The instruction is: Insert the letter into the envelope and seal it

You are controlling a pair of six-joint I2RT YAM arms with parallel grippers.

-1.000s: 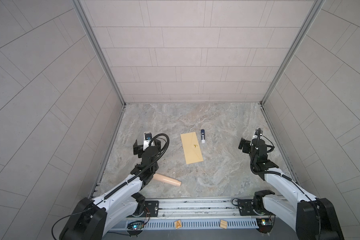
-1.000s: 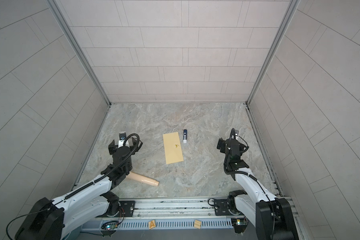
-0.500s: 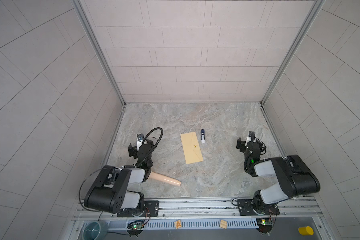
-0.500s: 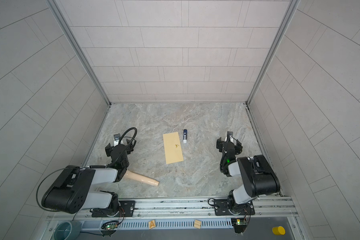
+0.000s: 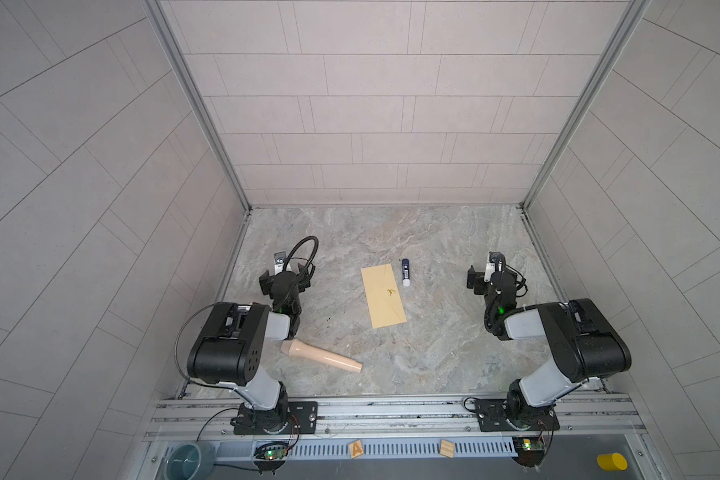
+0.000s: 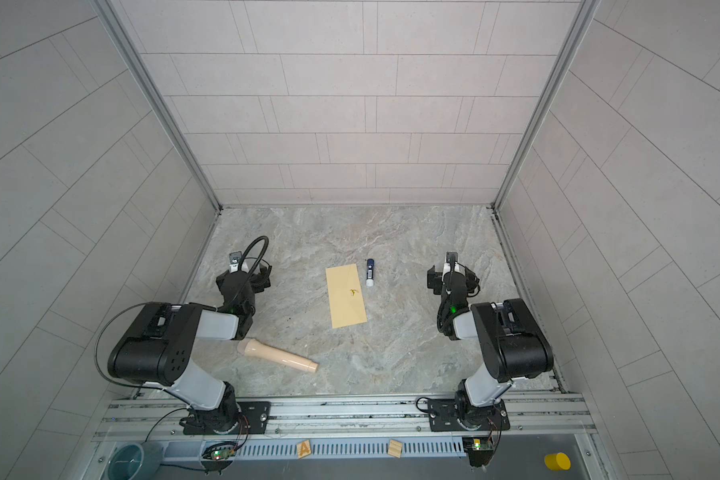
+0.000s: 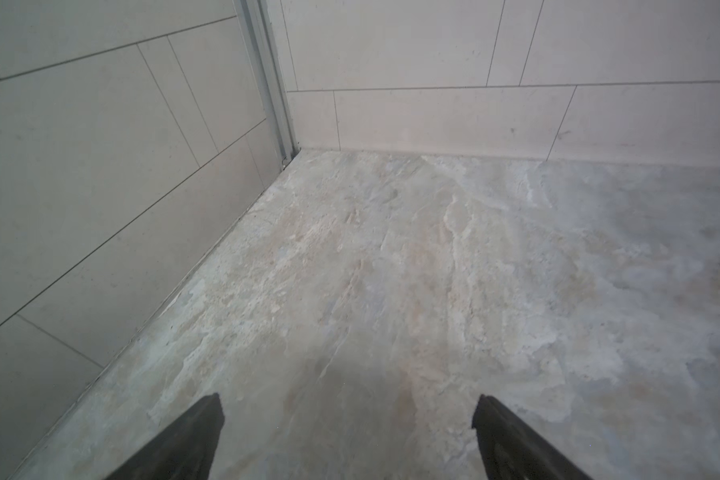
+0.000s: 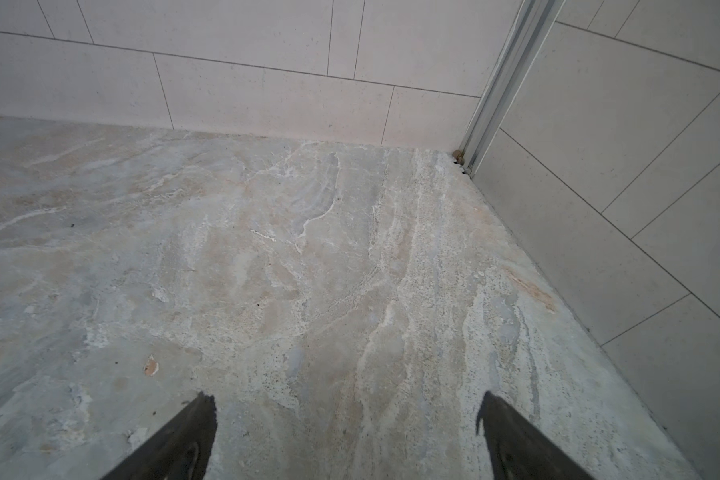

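Both top views look down into a pale tiled booth with a marble-patterned table (image 5: 433,357) (image 6: 391,357). The envelope (image 5: 383,296) (image 6: 346,296), plain tan, lies flat near the middle of the table. Its long sides run away from the front rail at a slight slant, and a small dark mark sits on its face. Its flap looks closed flat.

A small blue-and-white glue stick (image 5: 406,272) (image 6: 370,272) lies just beside the envelope's far right corner, apparently not touching it. A beige tapered cylinder (image 5: 321,354) (image 6: 277,353) lies on its side nearer the front, close to the left arm's elbow.

The two arms are folded back at the sides of the table. The left gripper (image 5: 284,282) (image 6: 244,281) and the right gripper (image 5: 490,283) (image 6: 450,282) are both well apart from the envelope. Neither touches anything.

In the left wrist view, the left gripper (image 7: 347,405) shows two dark fingers (image 7: 192,436) spread wide. Only bare marble lies between them, with a tiled corner ahead.

In the right wrist view, the right gripper (image 8: 347,403) likewise has its fingers (image 8: 512,440) spread wide over bare marble and holds nothing. It faces the opposite tiled corner. The envelope appears in neither wrist view.
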